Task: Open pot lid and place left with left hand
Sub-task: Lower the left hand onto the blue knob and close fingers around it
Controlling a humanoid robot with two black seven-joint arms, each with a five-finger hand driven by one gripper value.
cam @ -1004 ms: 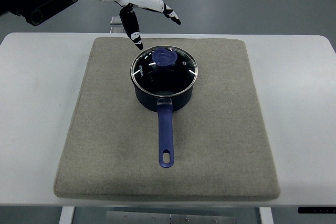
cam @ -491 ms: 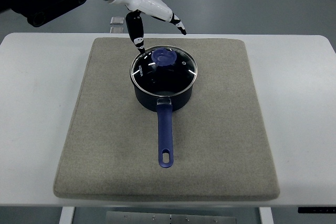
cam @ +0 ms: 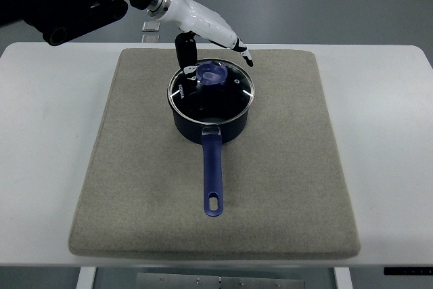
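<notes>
Pot (cam: 211,114): dark blue saucepan, upright on the mat, toward the mat's far centre
Pot handle (cam: 214,177): long, blue, pointing toward the near edge of the mat; hanging hole at its near end
Lid (cam: 212,90): glass with metal rim, seated on the pot
Lid knob (cam: 212,72): blue, round, on the far part of the lid
Mat (cam: 291,187): grey-beige fabric, square, lying flat on the tabletop
Tabletop (cam: 47,133): white, carrying the mat
Left hand (cam: 206,35): white with dark finger segments, arm entering from the upper left; positioned above the far rim of the pot
Fingers (cam: 186,55): spread and released, holding nothing; one dark finger points down beside the knob's left, the others extend past the knob's far right; contact with the lid cannot be determined
</notes>
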